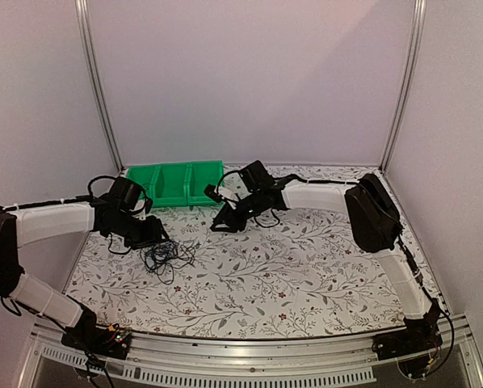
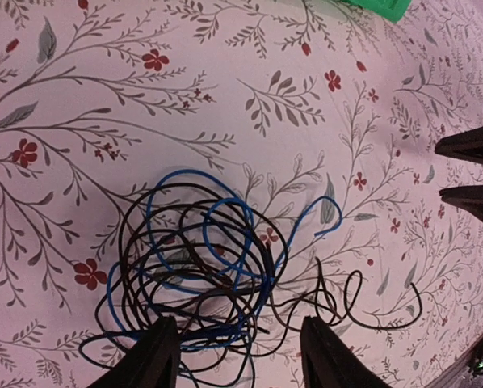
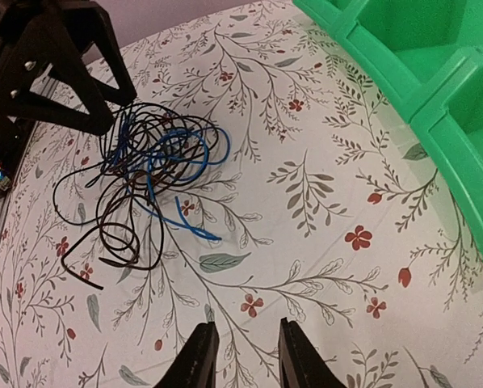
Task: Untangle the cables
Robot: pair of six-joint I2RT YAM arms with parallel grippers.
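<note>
The cables (image 1: pixel 165 257) lie in a loose tangle of thin black, brown and blue wires on the floral table, left of centre. My left gripper (image 1: pixel 154 238) hovers at the tangle's far-left edge. In the left wrist view its fingers (image 2: pixel 151 357) stand wide apart astride the near part of the cables (image 2: pixel 217 279), clamping nothing. My right gripper (image 1: pixel 220 220) hangs over the table to the right of the tangle, in front of the bin. In the right wrist view it (image 3: pixel 245 356) is partly open and empty, with the cables (image 3: pixel 157 149) well ahead of it.
A green bin (image 1: pixel 177 183) with three compartments stands at the back, left of centre; its edge shows in the right wrist view (image 3: pixel 435 89). White walls and metal posts close the table in. The right gripper's fingertips (image 2: pixel 476 147) show at the right edge of the left wrist view.
</note>
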